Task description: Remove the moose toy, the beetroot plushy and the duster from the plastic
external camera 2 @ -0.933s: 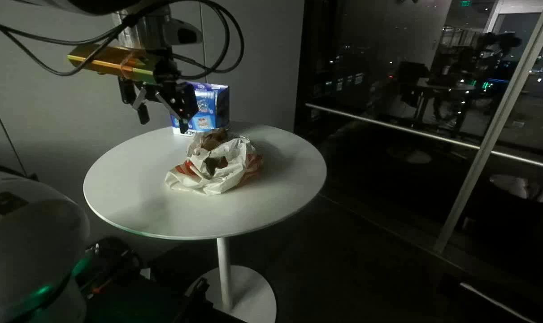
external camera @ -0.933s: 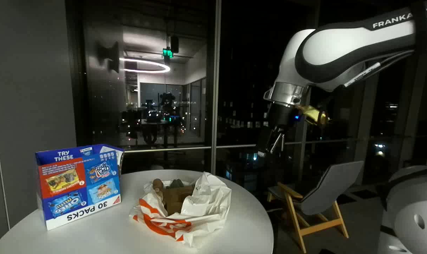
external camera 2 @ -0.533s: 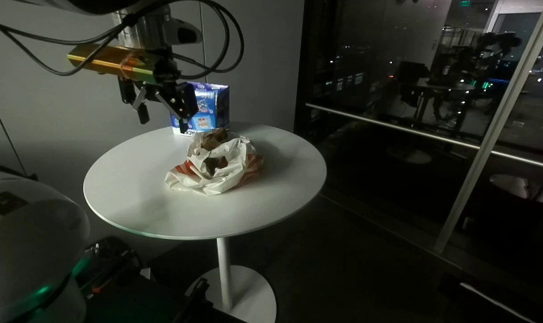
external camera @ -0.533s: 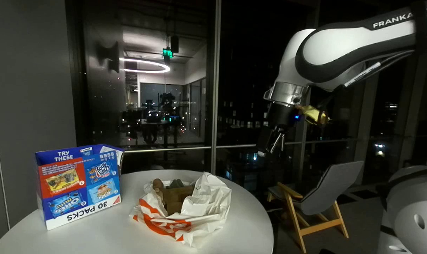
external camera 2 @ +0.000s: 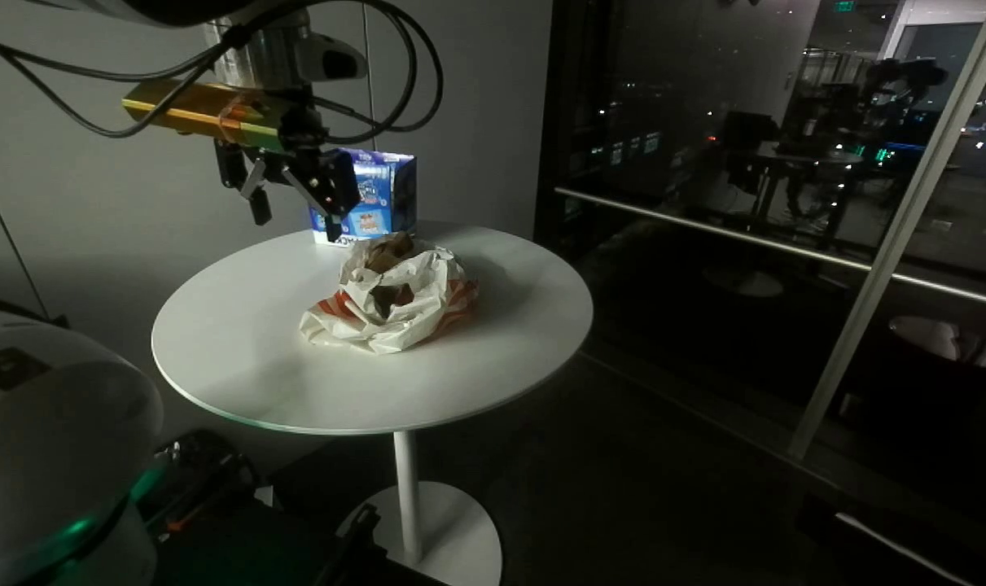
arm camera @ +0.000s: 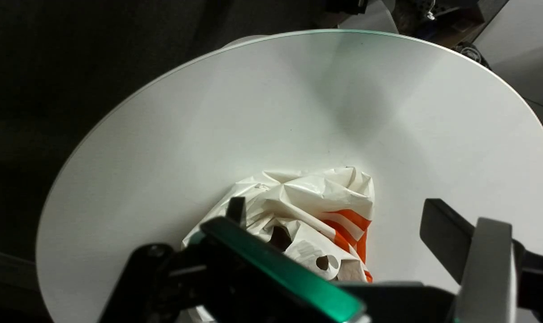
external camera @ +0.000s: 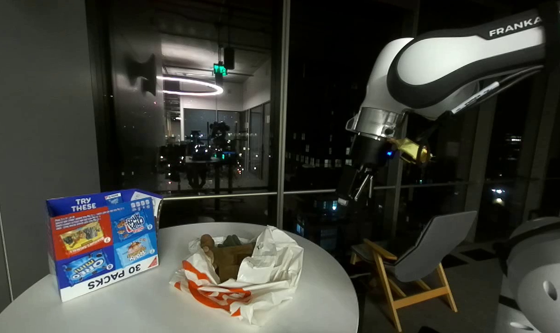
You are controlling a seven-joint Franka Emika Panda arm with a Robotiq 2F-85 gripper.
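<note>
A crumpled white plastic bag with orange-red print [external camera: 270, 277] lies on the round white table in both exterior views [external camera 2: 411, 325] and in the wrist view [arm camera: 316, 193]. Inside its opening show a brown item [external camera: 231, 261] with a rounded brown knob at one side, and a dark grey-green item [external camera: 232, 240]. I cannot tell which of these is the moose toy, the beetroot plushy or the duster; mostly the bag hides them. My gripper [external camera 2: 297, 221] is open and empty, with wide-apart fingers, high above the table. The wrist view shows the gripper [arm camera: 341, 224] with the bag partly behind its fingers.
A blue snack box [external camera: 104, 245] stands on the white table [external camera 2: 256, 366] beside the bag; it also shows in an exterior view [external camera 2: 379, 195]. A grey chair with wooden legs [external camera: 418, 254] stands off the table. A window wall with a metal rail [external camera: 224, 195] lies behind.
</note>
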